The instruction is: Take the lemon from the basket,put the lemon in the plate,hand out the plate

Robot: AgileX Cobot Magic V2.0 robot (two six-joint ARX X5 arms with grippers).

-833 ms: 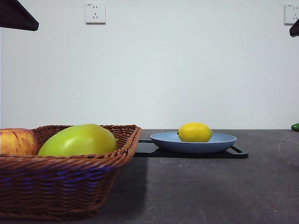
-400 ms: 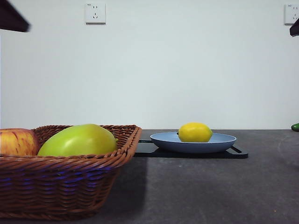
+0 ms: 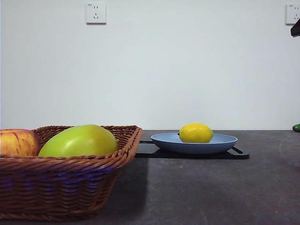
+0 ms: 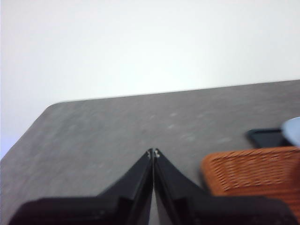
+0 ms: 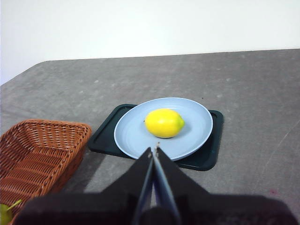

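The lemon (image 3: pixel 196 133) lies in the light-blue plate (image 3: pixel 225 142), which rests on a flat black tray (image 3: pixel 236 153). In the right wrist view the lemon (image 5: pixel 164 123) sits near the middle of the plate (image 5: pixel 197 119). My right gripper (image 5: pixel 154 151) is shut and empty, raised above and in front of the plate; in the front view it shows only as a dark tip (image 3: pixel 296 28) at the top right. The wicker basket (image 3: pixel 70 187) stands at the near left. My left gripper (image 4: pixel 153 153) is shut and empty, high beside the basket (image 4: pixel 255 171).
A large yellow-green fruit (image 3: pixel 78 140) and a red-yellow apple (image 3: pixel 18 142) lie in the basket. A small green thing (image 3: pixel 296 127) sits at the far right edge. The black tray (image 5: pixel 206 157) lies on the grey table (image 5: pixel 262 93). Wall sockets (image 3: pixel 95 13) are behind.
The dark arm tip at the front view's top left has moved level out of the picture. Lemon, plate and basket have not moved.
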